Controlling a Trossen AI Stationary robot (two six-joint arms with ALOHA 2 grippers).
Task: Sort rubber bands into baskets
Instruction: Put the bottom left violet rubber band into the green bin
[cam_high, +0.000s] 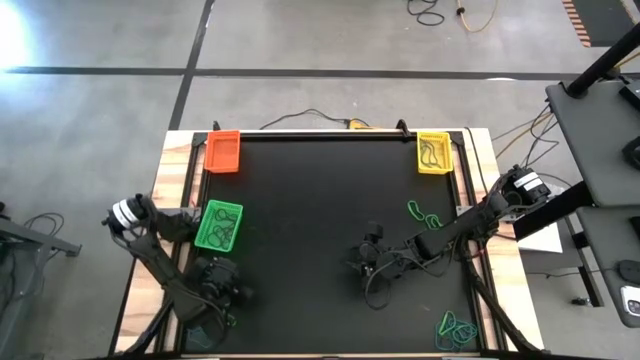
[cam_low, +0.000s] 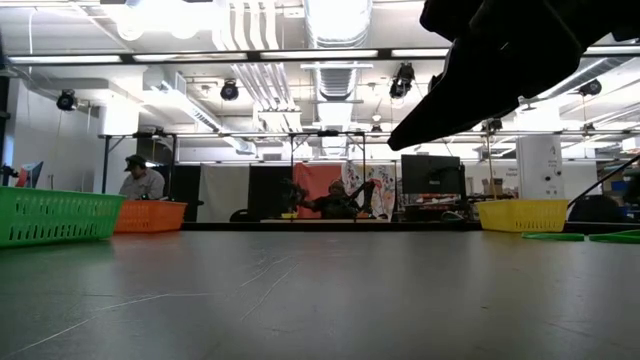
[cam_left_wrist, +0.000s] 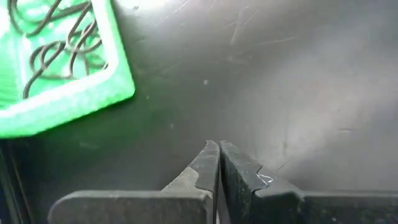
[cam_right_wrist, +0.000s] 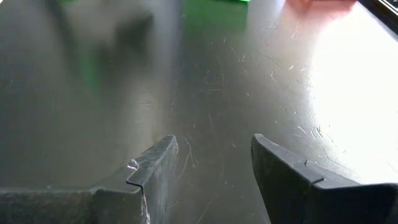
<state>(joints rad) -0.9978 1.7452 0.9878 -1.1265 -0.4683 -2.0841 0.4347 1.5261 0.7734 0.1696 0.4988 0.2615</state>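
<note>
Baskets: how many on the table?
3. Orange basket at the far left corner, yellow basket at the far right corner, green basket near the left edge, by the left arm. None looks hidden.

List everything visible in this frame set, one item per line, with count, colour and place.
Table: one, black mat on a wooden frame, centre of the high view.
Orange basket: one, far left corner of the mat.
Yellow basket: one, far right corner, dark bands inside.
Green basket: one, left side, dark bands inside.
Loose rubber bands: a few, green and teal, right side of the mat; another cluster at the near right corner.
Cables: several, on the floor beyond the table.
People: two, seated in the room behind, low view.
Left end effector: dark, shut, near the green basket, nothing visibly held.
Right end effector: dark, open over bare mat.
</note>
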